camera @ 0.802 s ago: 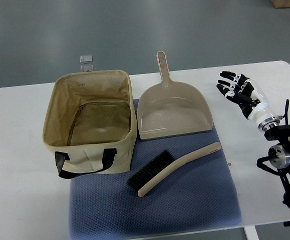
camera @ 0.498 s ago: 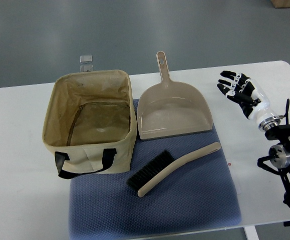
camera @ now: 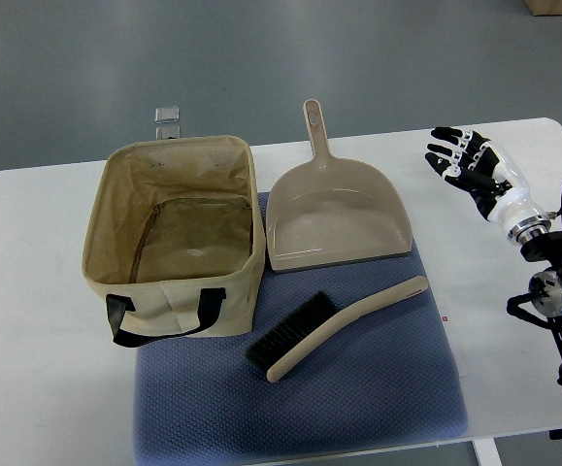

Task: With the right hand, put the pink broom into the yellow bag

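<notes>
On the mat [camera: 358, 388] lies the broom [camera: 334, 327], ungrasped.

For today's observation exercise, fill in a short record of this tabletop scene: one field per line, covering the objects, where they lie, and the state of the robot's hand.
surface: white table with a blue mat
bag: open tan fabric bag with black handle, on the left, nothing visible inside
broom: brush lying on the mat, bristles toward the bag, handle pointing right
dustpan: dustpan behind the brush, handle pointing away
right hand: right hand over the table's right side, fingers spread, holding nothing
left hand: not in view
task status: brush not yet grasped
</notes>
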Robot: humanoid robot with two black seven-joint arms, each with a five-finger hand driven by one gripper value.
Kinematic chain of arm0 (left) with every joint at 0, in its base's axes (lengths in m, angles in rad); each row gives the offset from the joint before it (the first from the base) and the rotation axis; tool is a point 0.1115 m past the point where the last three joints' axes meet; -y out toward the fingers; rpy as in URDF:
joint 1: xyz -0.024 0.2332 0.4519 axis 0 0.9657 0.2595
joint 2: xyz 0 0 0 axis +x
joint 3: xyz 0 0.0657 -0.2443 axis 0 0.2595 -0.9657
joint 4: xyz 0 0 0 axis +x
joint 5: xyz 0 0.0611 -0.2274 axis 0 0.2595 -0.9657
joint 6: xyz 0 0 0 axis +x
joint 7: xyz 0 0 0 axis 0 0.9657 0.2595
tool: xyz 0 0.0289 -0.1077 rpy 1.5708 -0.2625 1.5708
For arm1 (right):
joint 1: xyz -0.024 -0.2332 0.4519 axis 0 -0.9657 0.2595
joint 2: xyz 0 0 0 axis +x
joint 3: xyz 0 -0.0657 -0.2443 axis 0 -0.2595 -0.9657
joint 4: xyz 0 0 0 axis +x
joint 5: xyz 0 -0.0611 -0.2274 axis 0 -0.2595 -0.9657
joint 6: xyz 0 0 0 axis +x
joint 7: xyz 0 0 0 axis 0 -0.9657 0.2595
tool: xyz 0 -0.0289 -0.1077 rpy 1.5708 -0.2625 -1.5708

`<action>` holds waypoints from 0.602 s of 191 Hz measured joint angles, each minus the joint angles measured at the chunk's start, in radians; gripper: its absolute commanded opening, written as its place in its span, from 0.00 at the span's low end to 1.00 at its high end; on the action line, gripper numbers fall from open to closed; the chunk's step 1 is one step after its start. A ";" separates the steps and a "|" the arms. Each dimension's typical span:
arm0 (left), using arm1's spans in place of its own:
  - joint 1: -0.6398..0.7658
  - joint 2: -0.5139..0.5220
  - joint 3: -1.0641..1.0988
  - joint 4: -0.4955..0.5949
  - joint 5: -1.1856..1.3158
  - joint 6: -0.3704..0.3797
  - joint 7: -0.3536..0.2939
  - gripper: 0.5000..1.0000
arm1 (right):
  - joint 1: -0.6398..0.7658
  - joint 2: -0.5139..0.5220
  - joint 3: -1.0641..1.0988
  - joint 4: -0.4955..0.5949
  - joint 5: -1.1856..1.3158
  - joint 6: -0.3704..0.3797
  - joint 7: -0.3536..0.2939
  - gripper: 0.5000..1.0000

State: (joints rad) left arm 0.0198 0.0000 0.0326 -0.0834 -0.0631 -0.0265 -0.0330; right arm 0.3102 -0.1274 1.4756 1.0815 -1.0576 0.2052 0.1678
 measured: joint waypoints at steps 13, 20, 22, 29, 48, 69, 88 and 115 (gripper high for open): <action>0.000 0.000 0.000 0.000 0.000 0.000 0.000 1.00 | 0.006 -0.027 -0.005 0.003 -0.001 0.004 0.000 0.51; 0.000 0.000 0.000 -0.001 0.000 -0.001 0.000 1.00 | 0.008 -0.039 -0.008 0.005 -0.001 0.007 -0.001 0.51; 0.000 0.000 0.000 -0.001 0.000 -0.001 0.000 1.00 | 0.009 -0.042 -0.009 0.005 -0.001 0.008 -0.001 0.51; 0.000 0.000 0.000 -0.001 0.000 -0.001 0.000 1.00 | 0.014 -0.053 -0.011 0.006 -0.001 0.012 -0.001 0.51; 0.000 0.000 0.000 -0.001 0.000 0.000 0.000 1.00 | 0.026 -0.080 -0.012 0.007 -0.001 0.017 -0.001 0.52; 0.000 0.000 0.000 -0.001 0.000 0.000 0.000 1.00 | 0.030 -0.097 -0.012 0.007 -0.001 0.018 -0.001 0.52; 0.000 0.000 0.000 -0.001 0.000 0.000 0.000 1.00 | 0.030 -0.099 -0.014 0.007 -0.001 0.019 -0.001 0.52; 0.000 0.000 0.000 -0.001 0.000 0.000 0.000 1.00 | 0.038 -0.101 -0.015 0.007 -0.001 0.020 -0.001 0.54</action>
State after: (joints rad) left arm 0.0200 0.0000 0.0322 -0.0843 -0.0628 -0.0269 -0.0330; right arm 0.3480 -0.2285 1.4602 1.0890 -1.0585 0.2250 0.1671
